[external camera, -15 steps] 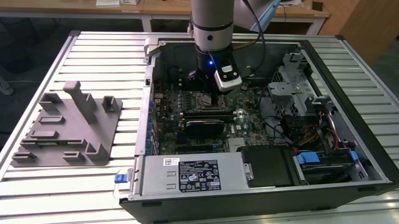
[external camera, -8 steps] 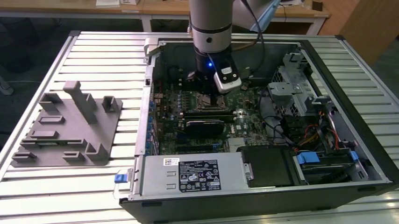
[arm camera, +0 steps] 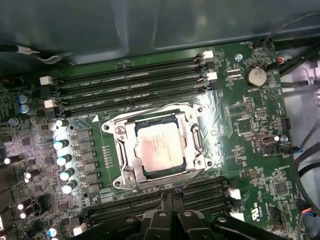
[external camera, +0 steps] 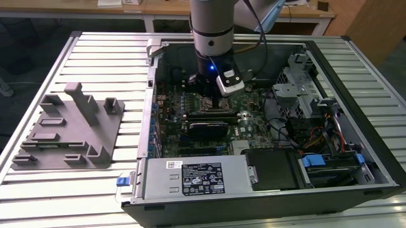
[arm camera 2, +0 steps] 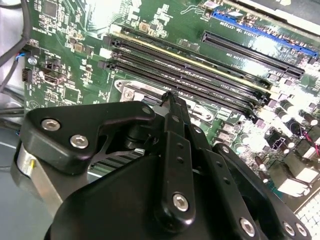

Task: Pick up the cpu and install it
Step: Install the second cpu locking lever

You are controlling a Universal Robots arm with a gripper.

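On the slatted metal table [external camera: 95, 47] sits an open computer case [external camera: 355, 85], the biggest thing in the exterior view, with the arm [external camera: 212, 23] reaching down into it from twelve o'clock. At nine o'clock of the case, well apart from it, lies a grey fixture block [external camera: 66, 128] with upright posts. Along the case's six o'clock edge rests a grey metal box with a white label [external camera: 193, 178], and at its three o'clock side stand drive cages with blue tabs [external camera: 317, 159]. The green motherboard [arm camera: 250, 135] fills the case floor. In the first wrist view, long black memory slots [arm camera: 130, 82] run at twelve o'clock of the socket frame [arm camera: 157, 145], and more slots lie at six o'clock of it. A row of silver-topped capacitors [arm camera: 62, 160] stands at nine o'clock of the frame, a coin battery [arm camera: 256, 76] at about two o'clock. The cpu [arm camera: 157, 148] lies flat inside the socket frame, its pale metal top facing up. The gripper [arm camera: 170, 191] hangs just beyond the frame's six o'clock edge, over the lower slots, its fingertips drawn together to a narrow point and holding nothing; the second wrist view shows the same pinched fingers [arm camera 2: 172, 107] above the board.
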